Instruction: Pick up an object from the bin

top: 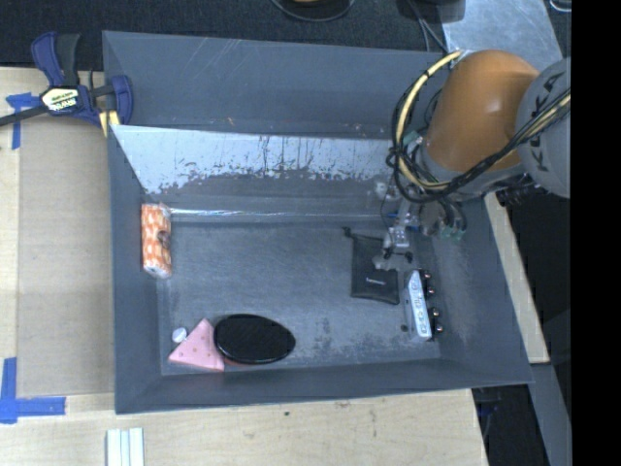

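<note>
Black flat squarish piece [374,280] on the right of the bin floor, with the gripper [396,244] just over its upper edge.
Six loose things lie in the grey metal bin [272,85], one of each: the black piece; one white elongated bar with dark knobs [417,306] just beside it on the right; one orange-patterned packet in clear wrap [155,241] at the left wall; and in the near-left corner one pink triangular wedge [197,350] touching one black oval disc [254,340], with one small pale round bit [179,335] beside the wedge. Whether the claw is parted or closed cannot be told.
</note>
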Robot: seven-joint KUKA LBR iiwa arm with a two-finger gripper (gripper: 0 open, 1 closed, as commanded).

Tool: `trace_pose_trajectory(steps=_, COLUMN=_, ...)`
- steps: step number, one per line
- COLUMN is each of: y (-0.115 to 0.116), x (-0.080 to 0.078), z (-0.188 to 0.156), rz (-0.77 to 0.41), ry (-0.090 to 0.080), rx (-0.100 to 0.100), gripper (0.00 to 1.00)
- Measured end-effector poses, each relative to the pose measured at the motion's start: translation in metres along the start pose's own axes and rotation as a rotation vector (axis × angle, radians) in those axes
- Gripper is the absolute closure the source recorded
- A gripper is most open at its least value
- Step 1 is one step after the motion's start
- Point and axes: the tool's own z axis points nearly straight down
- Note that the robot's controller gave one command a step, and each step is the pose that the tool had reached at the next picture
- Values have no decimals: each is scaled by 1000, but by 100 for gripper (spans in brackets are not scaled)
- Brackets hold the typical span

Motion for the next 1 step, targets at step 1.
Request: trace_pose_trajectory(steps=1, y=0, x=2, z=6, rz=-3, ry=-4, rx=-1, gripper=0)
